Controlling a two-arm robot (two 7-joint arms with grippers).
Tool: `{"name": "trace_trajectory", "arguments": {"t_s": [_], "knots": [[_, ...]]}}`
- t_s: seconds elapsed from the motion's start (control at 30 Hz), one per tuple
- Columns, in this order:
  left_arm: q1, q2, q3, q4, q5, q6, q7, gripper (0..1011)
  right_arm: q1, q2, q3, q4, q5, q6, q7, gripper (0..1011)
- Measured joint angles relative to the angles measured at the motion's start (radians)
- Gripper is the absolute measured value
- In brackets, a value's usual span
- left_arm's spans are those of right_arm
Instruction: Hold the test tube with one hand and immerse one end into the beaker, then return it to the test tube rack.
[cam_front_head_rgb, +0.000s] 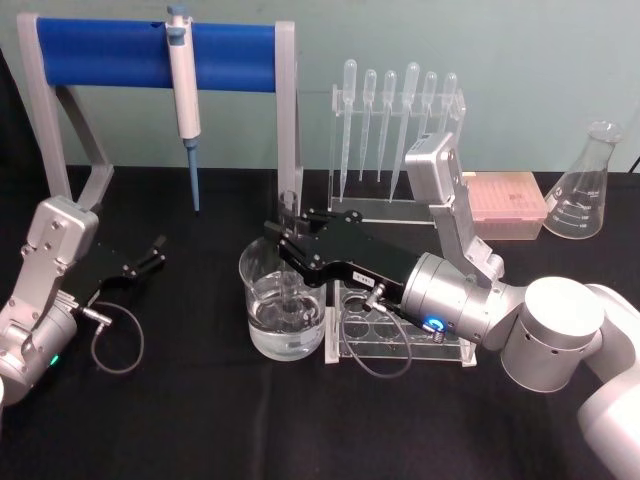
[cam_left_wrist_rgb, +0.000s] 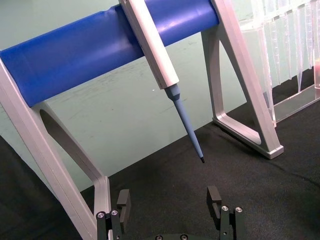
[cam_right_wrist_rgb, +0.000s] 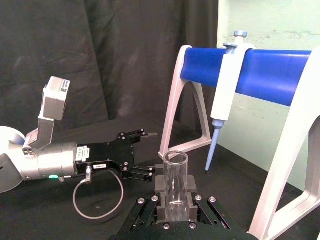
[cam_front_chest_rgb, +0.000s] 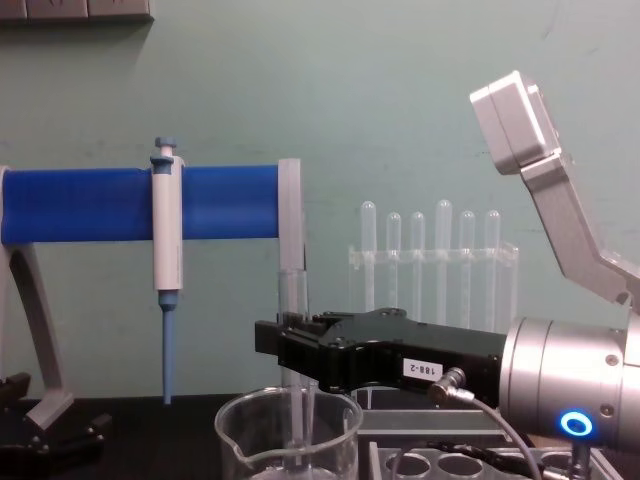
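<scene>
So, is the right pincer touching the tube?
Touching. In the right wrist view the right pincer clamps the tube between its pads.

- The right pincer (cam_front_head_rgb: 290, 243) is black, flat and angular, with small silver screws at its joints and a white label (cam_front_chest_rgb: 425, 369) reading "188-2" on its side.
- Behind it is a round silver wrist (cam_front_head_rgb: 445, 295) with a glowing blue ring light (cam_front_chest_rgb: 574, 424).
- A thin grey cable (cam_front_chest_rgb: 490, 410) runs from a metal plug (cam_front_chest_rgb: 447, 380) at the pincer's rear.
- A pale grey box (cam_front_head_rgb: 432, 165) stands on an angled bracket above the wrist.
- The left pincer (cam_front_head_rgb: 152, 252) is black too. Behind it are a silver wrist, a green light (cam_front_head_rgb: 52, 360) and a looped cable.
</scene>
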Motion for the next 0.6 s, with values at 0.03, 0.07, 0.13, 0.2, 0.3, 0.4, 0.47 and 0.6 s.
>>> {"name": "trace_trajectory", "arguments": {"t_s": [0.03,0.07,0.13,0.2,0.3,0.4,0.47,0.6], "knots": [[0.0,0.0,0.0,0.0,0.0,0.0,0.0,1000,0.0,0.0,0.0,0.0,0.0,0.0,0.0,224],[0.0,0.0,0.0,0.0,0.0,0.0,0.0,1000,0.0,0.0,0.0,0.0,0.0,0.0,0.0,224],[0.0,0.0,0.0,0.0,0.0,0.0,0.0,1000,0.0,0.0,0.0,0.0,0.0,0.0,0.0,224],[0.0,0.0,0.0,0.0,0.0,0.0,0.0,1000,0.0,0.0,0.0,0.0,0.0,0.0,0.0,224],[0.0,0.0,0.0,0.0,0.0,0.0,0.0,1000,0.0,0.0,0.0,0.0,0.0,0.0,0.0,224],[0.0,0.0,0.0,0.0,0.0,0.0,0.0,1000,0.0,0.0,0.0,0.0,0.0,0.0,0.0,224],[0.0,0.0,0.0,0.0,0.0,0.0,0.0,1000,0.0,0.0,0.0,0.0,0.0,0.0,0.0,224],[0.0,0.0,0.0,0.0,0.0,0.0,0.0,1000,0.0,0.0,0.0,0.0,0.0,0.0,0.0,224]]}}
